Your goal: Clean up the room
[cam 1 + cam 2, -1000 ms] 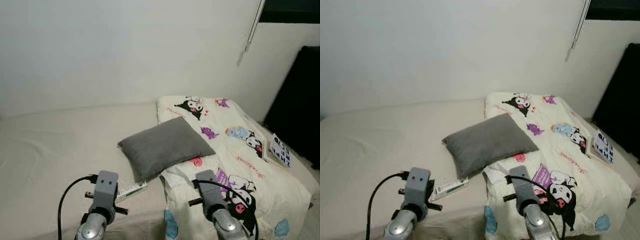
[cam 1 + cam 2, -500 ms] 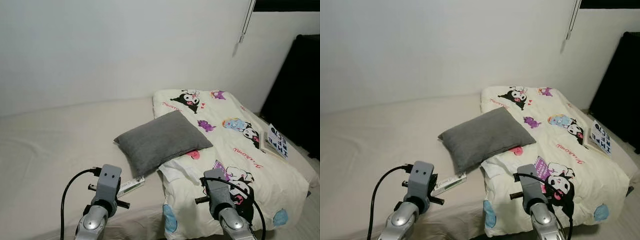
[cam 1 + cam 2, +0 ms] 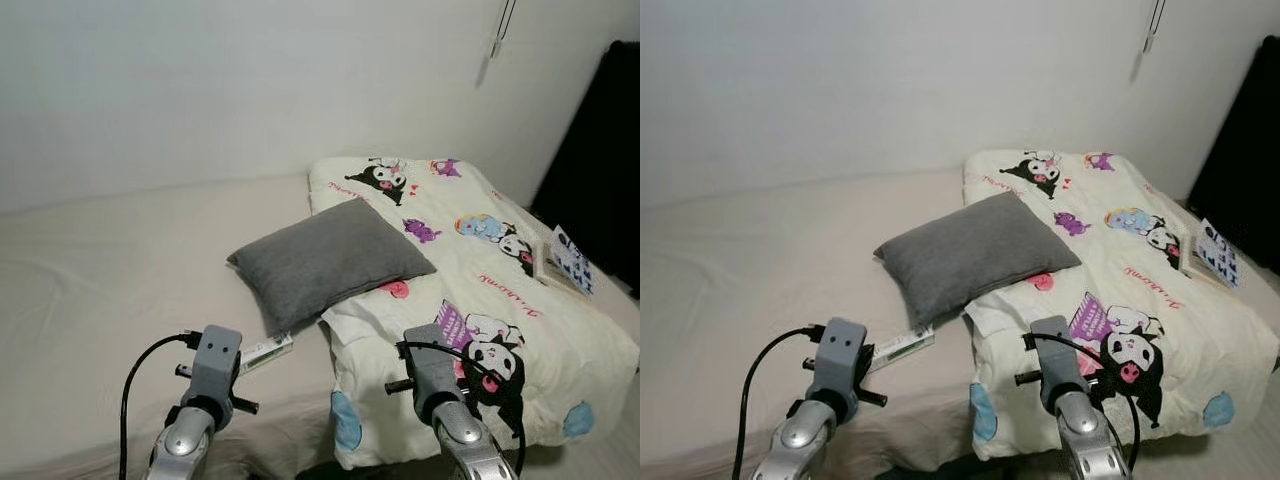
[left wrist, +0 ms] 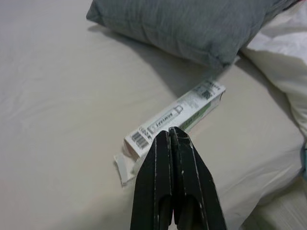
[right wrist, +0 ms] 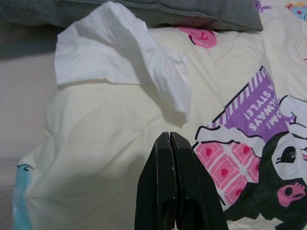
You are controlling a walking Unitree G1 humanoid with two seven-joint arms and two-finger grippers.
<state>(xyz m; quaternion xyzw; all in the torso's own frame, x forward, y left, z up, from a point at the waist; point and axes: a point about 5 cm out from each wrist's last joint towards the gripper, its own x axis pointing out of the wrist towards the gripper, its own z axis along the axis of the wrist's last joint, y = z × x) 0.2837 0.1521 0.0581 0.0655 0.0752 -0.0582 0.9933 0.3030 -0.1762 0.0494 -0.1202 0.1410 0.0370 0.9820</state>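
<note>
Eye views: the bed (image 3: 90,290) bears a grey pillow (image 3: 330,260), a small carton (image 3: 902,346) at its near corner, a crumpled tissue (image 3: 372,325) and a booklet (image 3: 566,264) on the cartoon quilt (image 3: 540,340); nothing looks tidied yet. Left wrist view: left pincer (image 4: 173,135) pressed together, empty, tips above the carton. Right wrist view: right pincer (image 5: 170,139) likewise pressed together, near the tissue.

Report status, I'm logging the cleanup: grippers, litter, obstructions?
Left gripper shut, empty, over the white carton on the bed sheet. Right gripper shut, near the crumpled tissue on the cartoon blanket. Gray pillow beside both.
</note>
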